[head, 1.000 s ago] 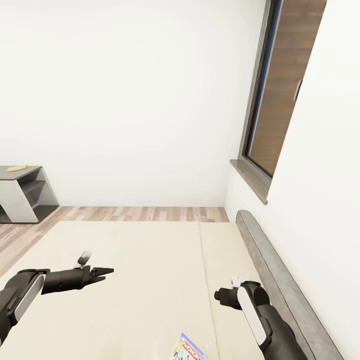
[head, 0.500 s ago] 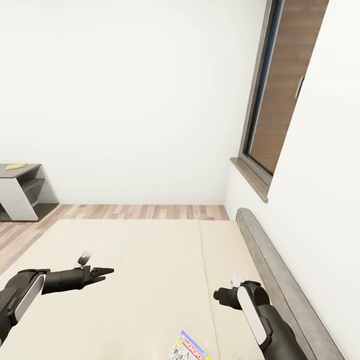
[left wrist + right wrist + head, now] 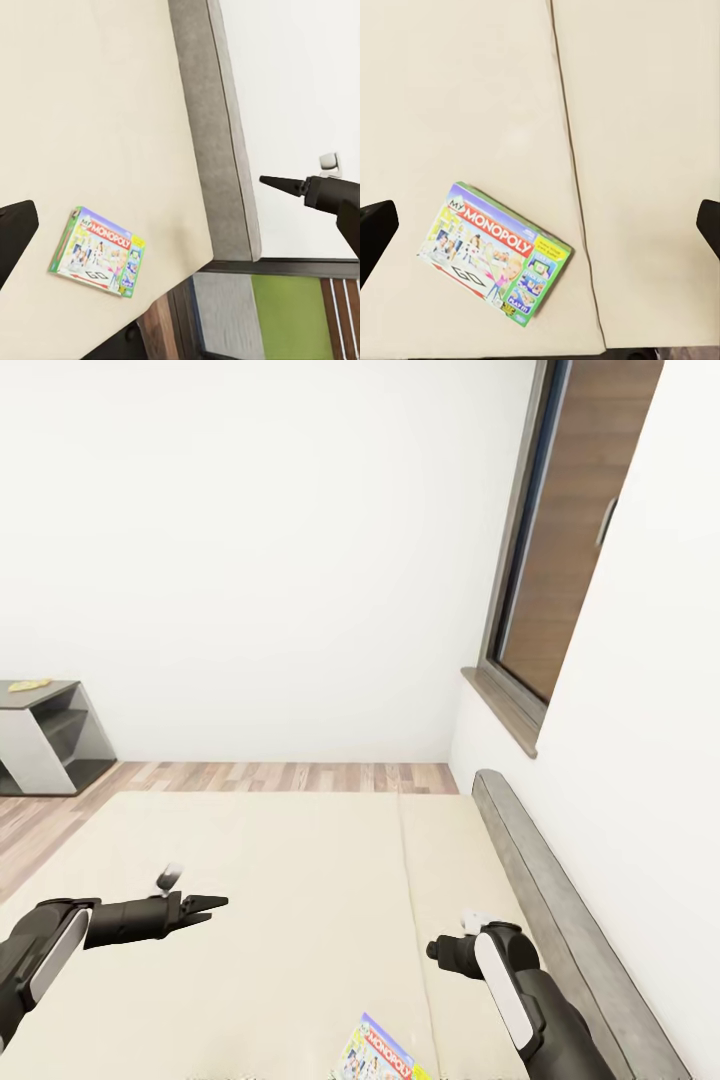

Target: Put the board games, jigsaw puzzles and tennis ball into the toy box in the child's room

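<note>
One of the board games, the purple-blue Monopoly carton (image 3: 383, 1054), lies flat on the cream bed (image 3: 300, 880) at the near edge of the head view. It also shows in the left wrist view (image 3: 97, 251) and the right wrist view (image 3: 495, 251). My left gripper (image 3: 215, 905) hovers open over the bed, to the left of and beyond the carton. Over the bed's right part my right gripper (image 3: 436, 950) is also open, above the carton with nothing in it. Its fingertips (image 3: 375, 225) sit at both edges of the right wrist view. The toy box is out of view.
A grey padded headboard (image 3: 540, 890) runs along the bed's right side against the white wall, below a dark-framed window (image 3: 545, 580). A dark grey shelf section (image 3: 45, 740) stands at the far left with a small yellow flat thing (image 3: 30, 684) on top. Wood-plank floor (image 3: 280, 775) lies beyond the bed.
The whole view has shifted slightly: the shelf sits higher and more of the Monopoly carton shows. Both arms hold the same pose.
</note>
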Robot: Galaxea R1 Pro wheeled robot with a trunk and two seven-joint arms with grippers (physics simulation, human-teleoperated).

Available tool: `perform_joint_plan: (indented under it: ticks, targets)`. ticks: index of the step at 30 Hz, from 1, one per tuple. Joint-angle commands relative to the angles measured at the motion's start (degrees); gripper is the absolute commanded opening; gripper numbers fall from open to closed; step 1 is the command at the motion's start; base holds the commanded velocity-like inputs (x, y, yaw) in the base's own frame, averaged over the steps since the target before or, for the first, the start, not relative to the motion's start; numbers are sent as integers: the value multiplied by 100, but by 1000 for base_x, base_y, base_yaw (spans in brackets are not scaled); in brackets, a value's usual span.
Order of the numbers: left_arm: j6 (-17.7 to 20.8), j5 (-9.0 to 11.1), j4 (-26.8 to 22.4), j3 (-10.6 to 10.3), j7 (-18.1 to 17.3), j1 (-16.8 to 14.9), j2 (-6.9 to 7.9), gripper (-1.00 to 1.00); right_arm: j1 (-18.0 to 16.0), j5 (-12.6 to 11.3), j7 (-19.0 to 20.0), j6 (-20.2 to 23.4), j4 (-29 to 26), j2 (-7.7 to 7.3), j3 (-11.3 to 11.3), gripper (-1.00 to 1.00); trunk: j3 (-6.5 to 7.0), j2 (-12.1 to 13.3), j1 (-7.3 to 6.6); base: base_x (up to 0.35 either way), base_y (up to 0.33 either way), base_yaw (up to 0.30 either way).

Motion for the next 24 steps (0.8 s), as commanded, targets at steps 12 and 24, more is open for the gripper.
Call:
perform_joint_plan:
  ticks: [12,24]
  targets:
    - [21,8,0,2,4,-5,2,100,-5,-65,-59,14,-6,0,5,100,-126,-14,3,0,0,0]
    - [7,5,0,-17,46,-5,-17,100,-5,-65,-51,14,-6,0,5,100,-240,-14,3,0,0,0]
